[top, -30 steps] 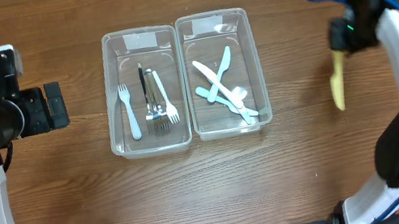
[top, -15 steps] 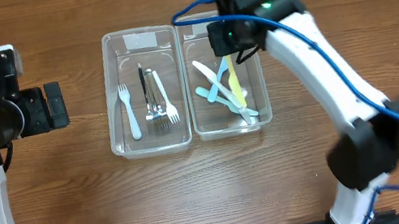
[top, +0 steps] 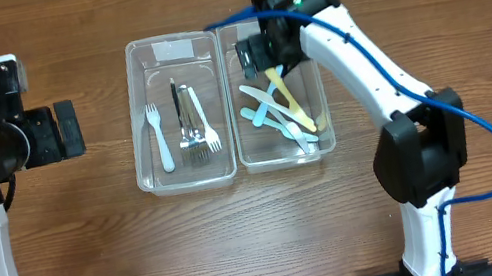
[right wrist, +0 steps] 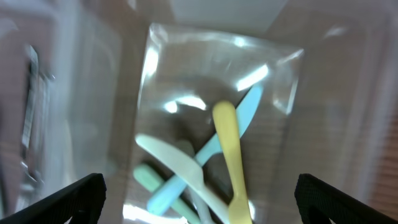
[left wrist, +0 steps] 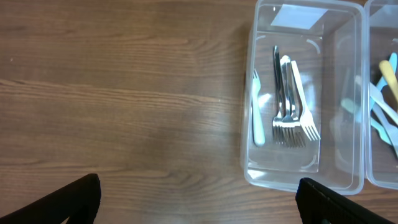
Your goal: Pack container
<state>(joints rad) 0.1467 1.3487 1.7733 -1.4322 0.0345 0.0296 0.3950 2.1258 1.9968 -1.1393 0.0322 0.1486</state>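
Overhead: my right pincer (top: 264, 54), spread, hangs over the right container (top: 306, 18), where the yellow knife (top: 296, 99) lies loose among pale knives (top: 265, 114); left wrist: left pincer (left wrist: 199, 202) spread above tabletop (left wrist: 124, 93); right wrist: I should lift straight up, clear of the walls.

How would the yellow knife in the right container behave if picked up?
The yellow knife looks thin and plastic, so probably light and bendy. It lies across the pale blue knives in the clear container, so lifting it may disturb them. Its smooth handle might slip.
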